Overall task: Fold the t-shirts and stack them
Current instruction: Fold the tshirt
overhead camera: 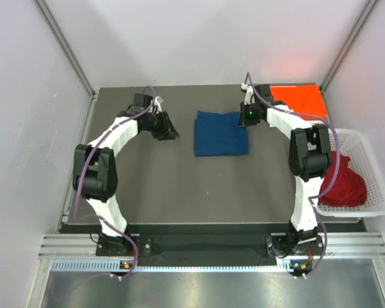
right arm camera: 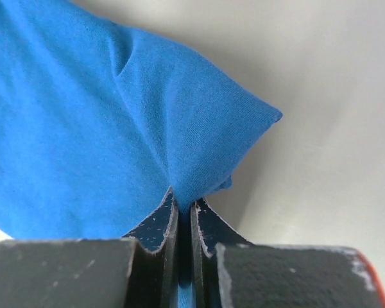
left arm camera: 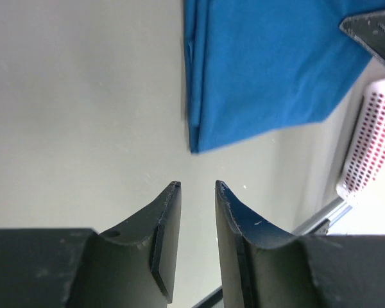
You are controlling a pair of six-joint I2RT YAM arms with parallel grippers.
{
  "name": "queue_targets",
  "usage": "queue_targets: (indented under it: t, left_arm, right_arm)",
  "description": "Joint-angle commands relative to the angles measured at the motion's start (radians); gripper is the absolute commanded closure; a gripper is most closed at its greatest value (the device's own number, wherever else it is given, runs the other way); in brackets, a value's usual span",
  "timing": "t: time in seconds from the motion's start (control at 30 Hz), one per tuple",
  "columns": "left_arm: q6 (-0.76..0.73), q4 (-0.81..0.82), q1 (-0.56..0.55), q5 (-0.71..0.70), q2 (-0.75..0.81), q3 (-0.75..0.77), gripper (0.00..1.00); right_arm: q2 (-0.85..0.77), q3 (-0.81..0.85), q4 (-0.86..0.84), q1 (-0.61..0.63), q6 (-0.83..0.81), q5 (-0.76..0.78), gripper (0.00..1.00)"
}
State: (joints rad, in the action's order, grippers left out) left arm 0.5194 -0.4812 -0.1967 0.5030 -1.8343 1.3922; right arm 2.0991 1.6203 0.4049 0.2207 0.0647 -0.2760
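Note:
A folded blue t-shirt (overhead camera: pixel 219 133) lies at the middle back of the grey table. My right gripper (overhead camera: pixel 246 117) is shut on its far right corner; in the right wrist view the blue cloth (right arm camera: pixel 115 128) is pinched between the jaws and pulled into a peak. My left gripper (overhead camera: pixel 171 129) is open and empty, left of the shirt, above bare table; the shirt's folded edge (left arm camera: pixel 269 64) shows ahead of it. A folded orange-red t-shirt (overhead camera: pixel 299 100) lies at the back right corner. A dark red t-shirt (overhead camera: pixel 343 181) sits crumpled in the white basket.
The white lattice basket (overhead camera: pixel 374 172) stands off the table's right edge and also shows in the left wrist view (left arm camera: pixel 372 141). White walls enclose the back and sides. A metal rail runs along the near edge by the arm bases.

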Motion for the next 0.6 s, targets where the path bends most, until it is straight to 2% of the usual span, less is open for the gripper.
queue_targets:
  t: [0.0,0.17,0.57]
  left_arm:
    - [-0.033,-0.026,-0.007,0.042,0.061,-0.03,0.67]
    - [-0.042,-0.048,-0.009,0.055,0.084,-0.027,0.67]
    - [-0.062,-0.059,-0.01,0.065,0.093,-0.009,0.68]
  right_arm:
    - [-0.086,0.076,0.035,0.006,-0.057,0.081,1.0]
    - [-0.083,0.151,0.1,0.008,-0.133,0.175,1.0]
    - [-0.116,0.197,0.133,0.008,-0.256,0.406,1.0]
